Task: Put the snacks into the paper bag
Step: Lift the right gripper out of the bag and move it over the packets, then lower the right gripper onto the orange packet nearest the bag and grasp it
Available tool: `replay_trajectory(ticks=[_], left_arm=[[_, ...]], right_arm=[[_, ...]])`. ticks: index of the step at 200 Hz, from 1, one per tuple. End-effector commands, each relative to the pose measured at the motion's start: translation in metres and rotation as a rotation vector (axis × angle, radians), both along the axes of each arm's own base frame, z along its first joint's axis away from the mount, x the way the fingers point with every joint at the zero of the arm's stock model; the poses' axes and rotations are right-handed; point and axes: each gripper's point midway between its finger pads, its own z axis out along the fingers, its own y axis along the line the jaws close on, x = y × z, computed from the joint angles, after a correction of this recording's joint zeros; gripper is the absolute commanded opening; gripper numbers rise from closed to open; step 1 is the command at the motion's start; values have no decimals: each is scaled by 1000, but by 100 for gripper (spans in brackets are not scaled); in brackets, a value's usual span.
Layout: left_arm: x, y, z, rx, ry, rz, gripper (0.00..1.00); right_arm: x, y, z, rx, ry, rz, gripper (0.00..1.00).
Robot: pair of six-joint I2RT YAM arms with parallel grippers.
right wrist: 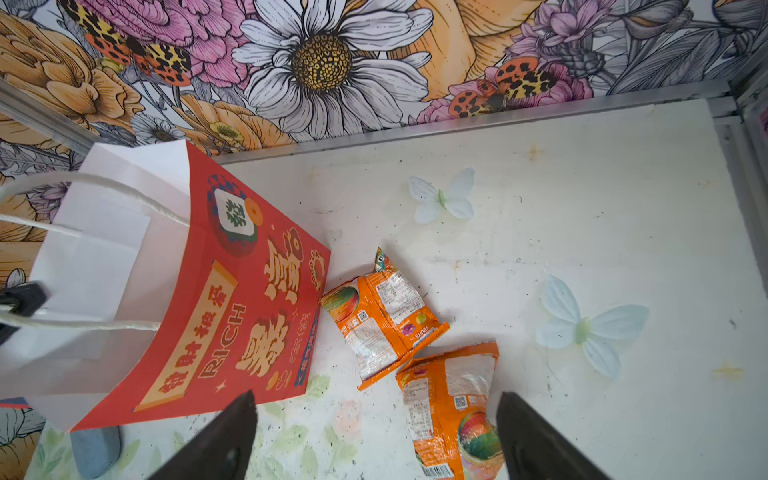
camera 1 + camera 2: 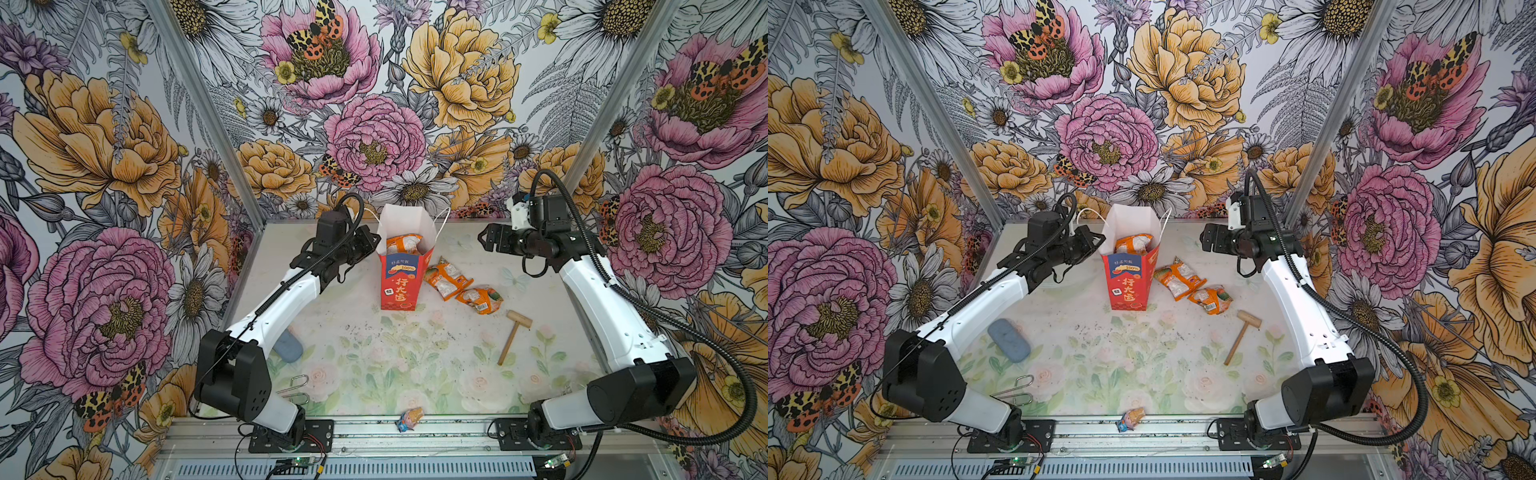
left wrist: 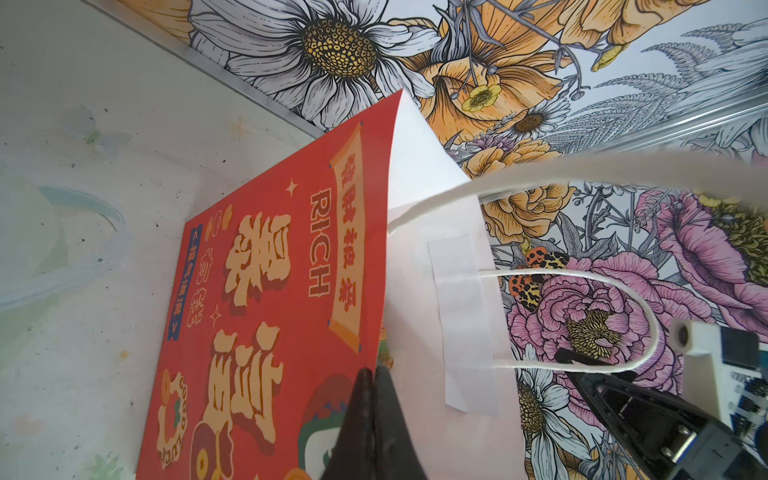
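The tall red paper gift bag with white cord handles stands upright at the far middle of the worktop. The left hand is clamped on the rim of the bag's left wall, with its fingers together on the paper. One crinkly orange plastic packet lies inside the bag. A second orange packet and a third orange packet lie touching each other on the worktop, just right of the bag. The right hand hangs raised to the right of the bag, fingers apart and empty.
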Motion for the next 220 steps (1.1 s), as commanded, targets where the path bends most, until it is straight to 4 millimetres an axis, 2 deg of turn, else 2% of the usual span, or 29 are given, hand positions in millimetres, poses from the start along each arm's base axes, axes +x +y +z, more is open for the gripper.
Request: replay_trajectory(ticks=[1, 15, 91, 134, 165, 220], left_arm=[[-4, 1, 17, -28, -57, -24, 0], [-5, 2, 16, -27, -57, -25, 0], [-4, 5, 14, -31, -53, -24, 0], [-1, 6, 12, -34, -47, -18, 0], [-1, 6, 12, -35, -48, -15, 0], [-2, 9, 9, -27, -39, -4, 0]], right_arm=[[1, 4, -9, 4, 39, 40, 97], [2, 6, -20, 10, 69, 47, 100], [0, -7, -86, -57, 250, -15, 100], [-3, -6, -119, -81, 352, 5, 100], [3, 3, -134, -63, 386, 62, 100], [14, 28, -157, -69, 368, 287, 99]])
